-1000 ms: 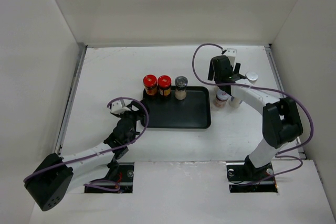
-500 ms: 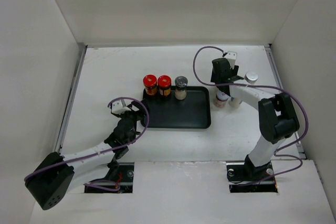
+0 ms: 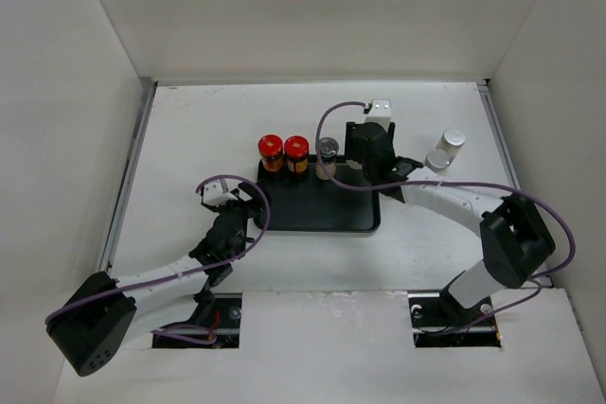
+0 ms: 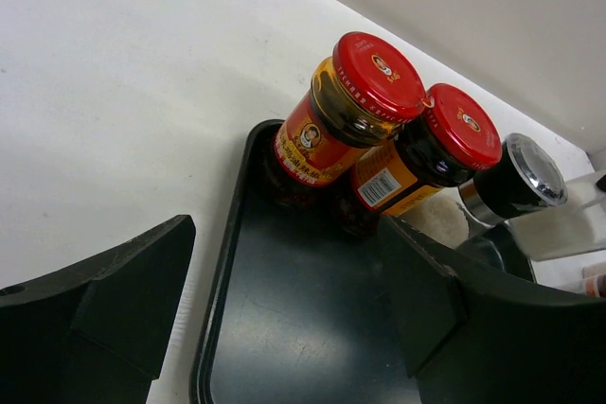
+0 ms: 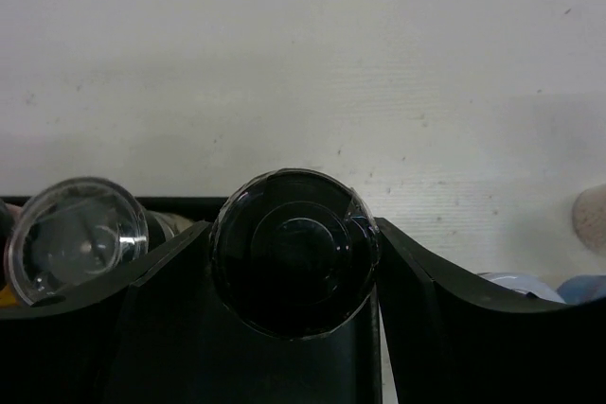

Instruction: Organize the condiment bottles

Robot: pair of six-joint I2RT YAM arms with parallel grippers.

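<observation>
The black tray point(image 3: 317, 207) holds two red-lidded dark jars point(image 3: 271, 150) point(image 3: 296, 150) and a grey-lidded jar point(image 3: 328, 149) along its back edge. My right gripper point(image 3: 360, 166) is shut on the black-knobbed bottle point(image 5: 294, 251) at the tray's back, just right of the grey-lidded jar point(image 5: 80, 238). Whether the bottle rests on the tray is not clear. A white shaker point(image 3: 447, 149) stands on the table at the right. My left gripper point(image 4: 284, 300) is open and empty over the tray's left rim point(image 4: 227, 262), facing the red-lidded jars point(image 4: 365, 92) point(image 4: 445, 144).
White walls close in the table on three sides. In the right wrist view a pale lid point(image 5: 516, 283) and a beige object point(image 5: 595, 219) show at the right edge. My right forearm point(image 3: 445, 201) lies over the table right of the tray.
My right gripper has moved left from the group of bottles on the right to the tray's back, carrying the black-knobbed bottle next to the grey-lidded jar. The left arm has not moved.
</observation>
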